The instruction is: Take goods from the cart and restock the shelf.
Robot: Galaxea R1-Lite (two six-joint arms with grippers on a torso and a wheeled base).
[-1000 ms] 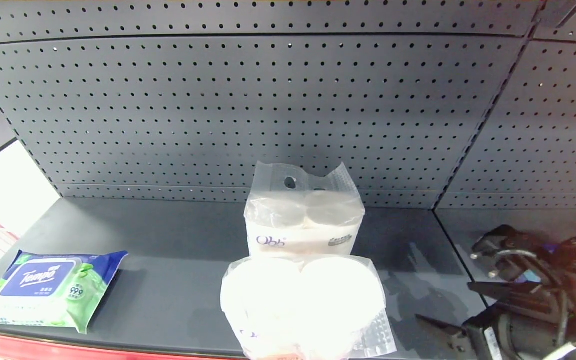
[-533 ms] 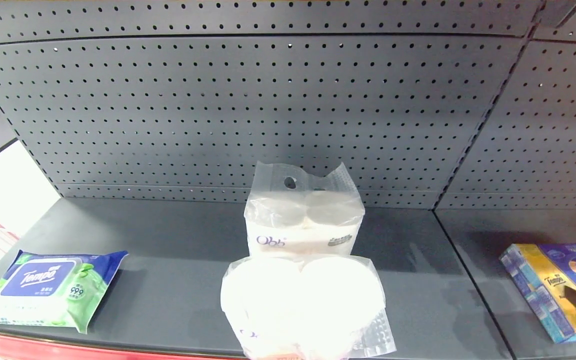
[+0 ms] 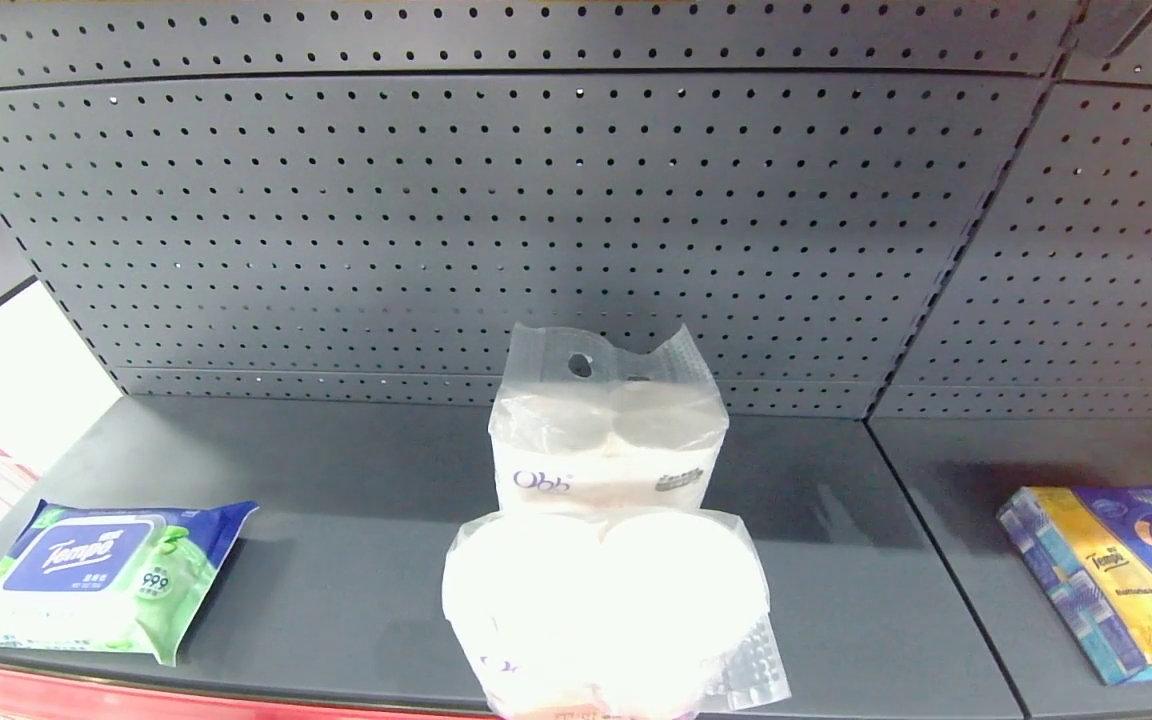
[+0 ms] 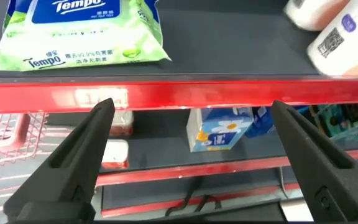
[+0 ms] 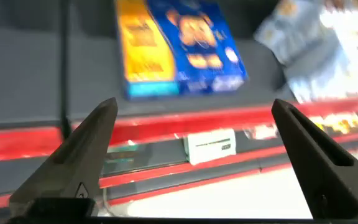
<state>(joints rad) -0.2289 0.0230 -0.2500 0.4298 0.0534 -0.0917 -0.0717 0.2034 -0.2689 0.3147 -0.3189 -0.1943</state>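
A grey back panel (image 3: 496, 220) full of small holes rises behind the shelf (image 3: 336, 560), split by a dark slanting upright (image 3: 964, 250). A red strip (image 4: 185, 93) runs along the front edge and carries a white label (image 5: 210, 147). On a lower level stands a blue and white box (image 4: 219, 130).

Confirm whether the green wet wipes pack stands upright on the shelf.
No, the wet wipes pack lies flat on the shelf, near its front left edge.

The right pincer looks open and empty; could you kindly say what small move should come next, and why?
Probably withdraw the right pincer to fetch more goods: it is open and empty, and the tissue pack already lies flat on the shelf, clear of it.
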